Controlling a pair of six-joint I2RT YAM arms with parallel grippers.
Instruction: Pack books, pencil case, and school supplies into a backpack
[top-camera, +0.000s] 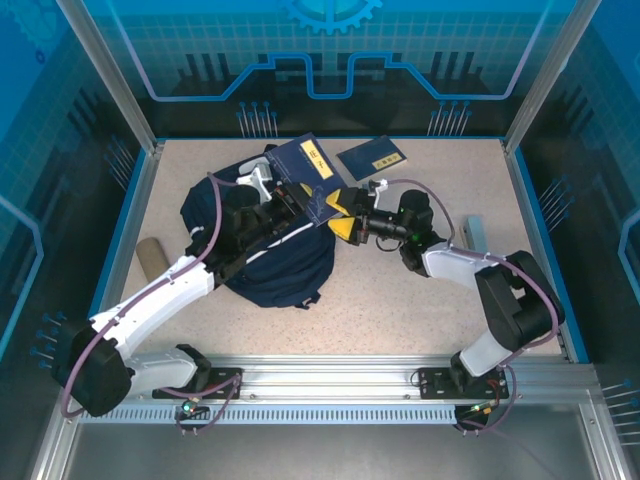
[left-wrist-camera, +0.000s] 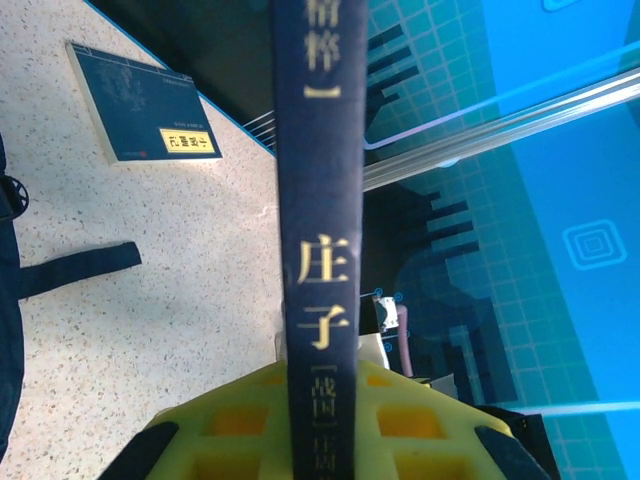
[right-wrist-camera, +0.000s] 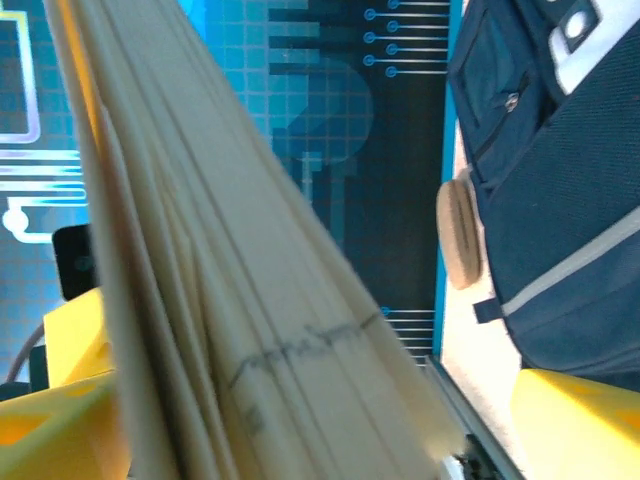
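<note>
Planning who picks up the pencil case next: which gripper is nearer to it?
Left. The left gripper, shut on a navy book over the backpack, is right of and beyond the pencil case. The right gripper, open around that book's other edge, sits farther right.

— How are the arms finished?
— The left arm (top-camera: 160, 290) and right arm (top-camera: 455, 262) are clad in white shells, linked by black joints.
— Cables?
— A mauve cable (top-camera: 214, 215) is run along each.
— Fingers?
— The fingers (left-wrist-camera: 240, 425) are moulded in yellow, with square pockets. The bases (top-camera: 210, 382) are black.
</note>
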